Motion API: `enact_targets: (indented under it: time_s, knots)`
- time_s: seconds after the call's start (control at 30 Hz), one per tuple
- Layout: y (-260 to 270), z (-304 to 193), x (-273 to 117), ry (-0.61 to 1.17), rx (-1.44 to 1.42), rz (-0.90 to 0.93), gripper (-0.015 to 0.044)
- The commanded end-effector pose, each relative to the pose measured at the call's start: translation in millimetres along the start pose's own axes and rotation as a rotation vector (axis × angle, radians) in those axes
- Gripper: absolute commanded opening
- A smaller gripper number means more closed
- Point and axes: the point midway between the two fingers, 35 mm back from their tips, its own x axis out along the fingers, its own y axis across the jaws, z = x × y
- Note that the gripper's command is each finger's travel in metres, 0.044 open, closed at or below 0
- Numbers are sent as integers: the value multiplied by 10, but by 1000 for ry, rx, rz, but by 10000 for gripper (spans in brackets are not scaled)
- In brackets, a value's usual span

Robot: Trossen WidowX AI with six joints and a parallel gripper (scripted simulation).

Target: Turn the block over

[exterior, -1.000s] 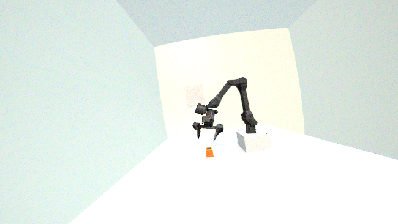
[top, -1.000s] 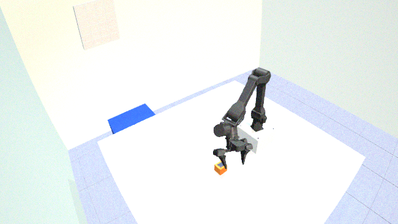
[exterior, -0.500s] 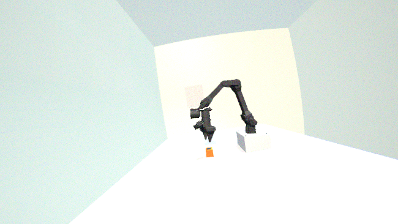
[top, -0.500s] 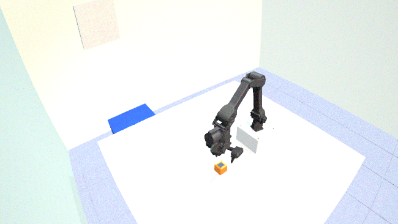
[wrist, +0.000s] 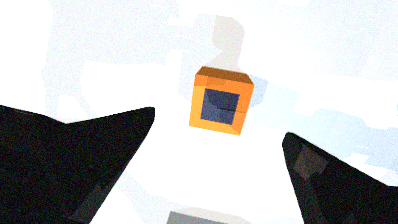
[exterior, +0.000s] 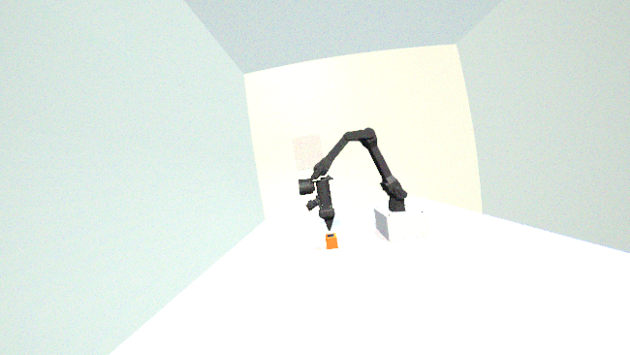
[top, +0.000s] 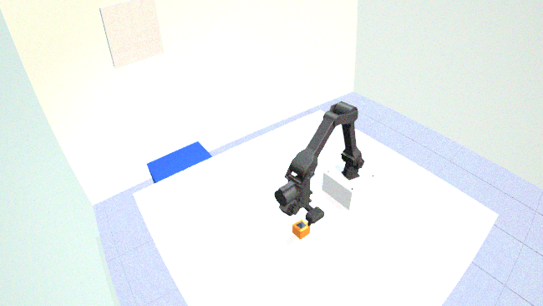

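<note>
The orange block (top: 301,229) (exterior: 331,242) (wrist: 220,106) rests on the white table (top: 376,259) with its dark square mark facing up. My gripper (exterior: 330,229) (wrist: 218,125) is open, with nothing between its fingers, and points down just above the block. In the wrist view the block shows between and a little beyond the two spread fingertips, turned slightly relative to them. In the top view one finger shows at the block's right, and the other is hidden. In the exterior view the fingers overlap in line above the block.
The arm stands on a white pedestal box (top: 337,190) (exterior: 407,225) behind and to the right of the block. A blue box (top: 180,162) stands past the table's far left edge. A pale panel (top: 133,33) (exterior: 307,151) hangs on the back wall.
</note>
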Motion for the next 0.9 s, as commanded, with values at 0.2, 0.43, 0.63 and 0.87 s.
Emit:
enact_targets:
  time_s: [0.2, 0.43, 0.63, 0.87]
  knots:
    - [-4, -23, 238, 5, 7, -5, 440]
    - [-4, -20, 341, 5, 7, -5, 440]
    - [-4, -20, 438, 5, 7, -5, 440]
    - [-5, -24, 551, 5, 7, -5, 440]
